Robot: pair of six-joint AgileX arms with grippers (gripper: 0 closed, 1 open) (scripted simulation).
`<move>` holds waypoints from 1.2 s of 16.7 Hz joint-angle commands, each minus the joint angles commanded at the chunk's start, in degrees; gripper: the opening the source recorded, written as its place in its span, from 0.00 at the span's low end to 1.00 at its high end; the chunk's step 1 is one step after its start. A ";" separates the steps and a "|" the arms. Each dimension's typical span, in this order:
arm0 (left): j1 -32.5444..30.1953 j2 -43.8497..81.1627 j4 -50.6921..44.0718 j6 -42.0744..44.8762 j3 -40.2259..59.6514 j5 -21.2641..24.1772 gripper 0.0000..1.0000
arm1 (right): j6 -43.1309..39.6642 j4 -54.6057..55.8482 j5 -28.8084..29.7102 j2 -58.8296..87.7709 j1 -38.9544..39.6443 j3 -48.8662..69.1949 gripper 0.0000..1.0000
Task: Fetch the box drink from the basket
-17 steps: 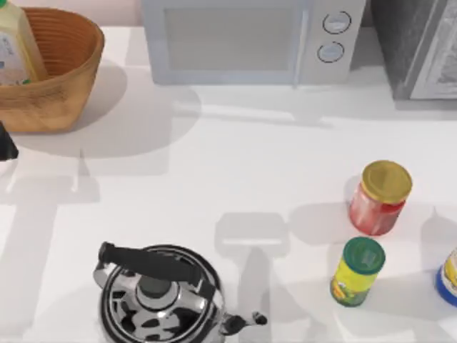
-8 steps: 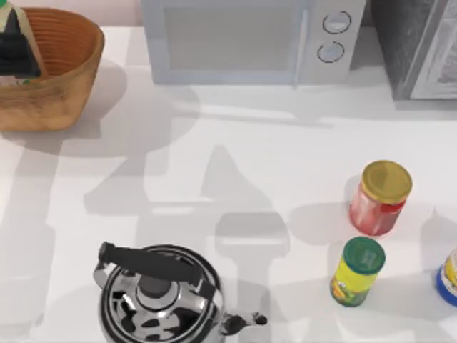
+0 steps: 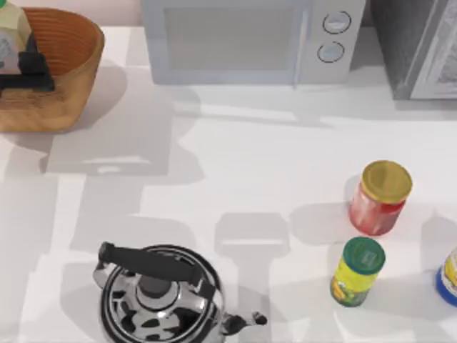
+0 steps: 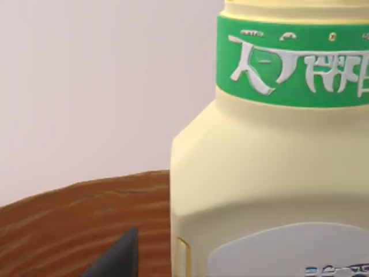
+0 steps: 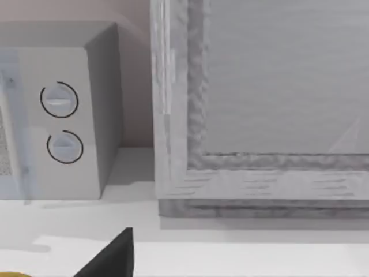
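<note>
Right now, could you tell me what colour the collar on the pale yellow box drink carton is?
Green with white lettering, clearest in the left wrist view.

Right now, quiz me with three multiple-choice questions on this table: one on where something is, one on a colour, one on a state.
1. Where is the box drink?
A. in the basket
B. beside the kettle
C. on the microwave

2. What colour is the red jar's lid?
A. green
B. gold
C. white

3. How does the kettle stand?
A. tipped over
B. upside down
C. upright

Answers: 1 A, the drink sits inside the wicker wall with the left gripper at it. 2 B, its top is gold. 3 C, its handle faces up.
</note>
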 joint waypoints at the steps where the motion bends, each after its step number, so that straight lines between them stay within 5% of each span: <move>1: 0.05 0.63 0.32 0.00 0.22 0.07 1.00 | 0.00 0.00 0.00 0.00 0.00 0.00 1.00; 20: -0.86 7.84 -5.34 -0.06 13.10 -0.74 1.00 | 0.00 0.00 0.00 0.00 0.00 0.00 1.00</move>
